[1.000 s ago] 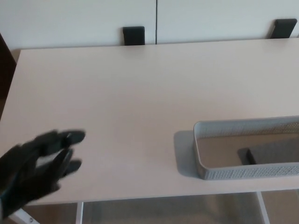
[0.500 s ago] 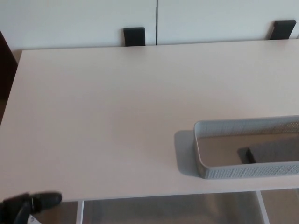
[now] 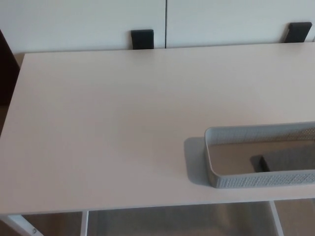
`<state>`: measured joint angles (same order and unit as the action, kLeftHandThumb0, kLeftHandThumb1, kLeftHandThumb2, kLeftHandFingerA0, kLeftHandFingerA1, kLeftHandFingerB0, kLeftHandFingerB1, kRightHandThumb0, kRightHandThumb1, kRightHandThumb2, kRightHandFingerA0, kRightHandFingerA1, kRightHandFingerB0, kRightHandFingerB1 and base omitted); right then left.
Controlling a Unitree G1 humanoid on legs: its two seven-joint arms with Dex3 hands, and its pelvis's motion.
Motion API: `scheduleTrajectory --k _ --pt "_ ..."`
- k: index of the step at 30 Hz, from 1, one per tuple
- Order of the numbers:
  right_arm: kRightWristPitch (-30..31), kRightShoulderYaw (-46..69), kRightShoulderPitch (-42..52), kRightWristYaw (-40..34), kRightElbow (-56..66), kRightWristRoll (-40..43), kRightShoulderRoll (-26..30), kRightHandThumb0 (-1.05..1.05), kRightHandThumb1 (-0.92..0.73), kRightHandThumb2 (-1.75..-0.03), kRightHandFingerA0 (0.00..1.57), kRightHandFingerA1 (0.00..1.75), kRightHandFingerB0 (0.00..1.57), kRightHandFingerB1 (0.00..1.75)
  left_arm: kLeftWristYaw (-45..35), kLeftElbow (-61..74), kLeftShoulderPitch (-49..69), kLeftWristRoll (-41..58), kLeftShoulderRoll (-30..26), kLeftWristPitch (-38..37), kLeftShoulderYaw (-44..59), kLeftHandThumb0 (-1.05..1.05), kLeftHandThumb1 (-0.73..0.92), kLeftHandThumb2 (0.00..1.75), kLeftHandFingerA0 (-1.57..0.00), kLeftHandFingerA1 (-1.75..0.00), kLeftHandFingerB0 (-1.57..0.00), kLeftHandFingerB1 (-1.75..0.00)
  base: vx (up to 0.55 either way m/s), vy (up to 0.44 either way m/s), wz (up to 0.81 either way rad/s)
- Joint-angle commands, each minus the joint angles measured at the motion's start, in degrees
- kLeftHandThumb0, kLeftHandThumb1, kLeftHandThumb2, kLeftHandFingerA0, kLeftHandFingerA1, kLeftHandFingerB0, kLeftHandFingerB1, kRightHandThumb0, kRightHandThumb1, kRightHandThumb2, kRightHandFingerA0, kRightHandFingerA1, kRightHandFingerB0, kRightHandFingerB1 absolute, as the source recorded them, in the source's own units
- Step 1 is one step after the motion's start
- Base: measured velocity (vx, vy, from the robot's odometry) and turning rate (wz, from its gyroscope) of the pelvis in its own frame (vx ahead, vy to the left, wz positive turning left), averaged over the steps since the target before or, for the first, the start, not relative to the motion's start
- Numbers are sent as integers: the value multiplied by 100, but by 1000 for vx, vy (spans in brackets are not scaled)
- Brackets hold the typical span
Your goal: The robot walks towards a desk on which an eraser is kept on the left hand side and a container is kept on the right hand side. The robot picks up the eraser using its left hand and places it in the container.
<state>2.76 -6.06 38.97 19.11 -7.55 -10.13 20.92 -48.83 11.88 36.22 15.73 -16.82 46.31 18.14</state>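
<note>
Looking down at the pale bench [image 3: 113, 123] from above, and neither of my hands shows in the head view, so whether my fingers are released, clenched or grasping something, I cannot tell. The grey mesh container [image 3: 211, 169] sits on the bench at its near edge, running off the picture's right side. Inside the container, against its near wall, lies the eraser [image 3: 264, 164], a long grey block with a dark end face. The eraser rests on the floor of the container, apart from the container's left end wall. Left of the container the bench top shows only its own pale surface. Beyond the container, past the far edge of the bench, two black brackets [image 3: 142, 39] stand against white panels [image 3: 83, 22].
</note>
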Motion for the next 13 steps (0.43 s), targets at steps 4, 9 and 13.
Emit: scheduleTrajectory --k 4,9,13 --pt "-1117 668 670 -89 -146 676 -45 -48 -70 -60 44 41 29 33 1675 -2130 233 -2172 -274 -4194 -1470 -85 78 64 -27 -50 -28 -38 0 0 0" --pt "-1056 707 572 -99 -180 756 -151 -46 -70 -61 44 41 29 33 1810 -2472 151 -2106 -313 -4468 -1427 -86 76 64 -26 -50 -26 -38 0 0 0" --pt "-1055 726 597 -249 13 660 -197 -47 -70 -61 44 42 27 33 1971 -2329 219 -2312 -450 -4668 -1610 -87 79 63 -24 -53 -27 -39 0 0 0"
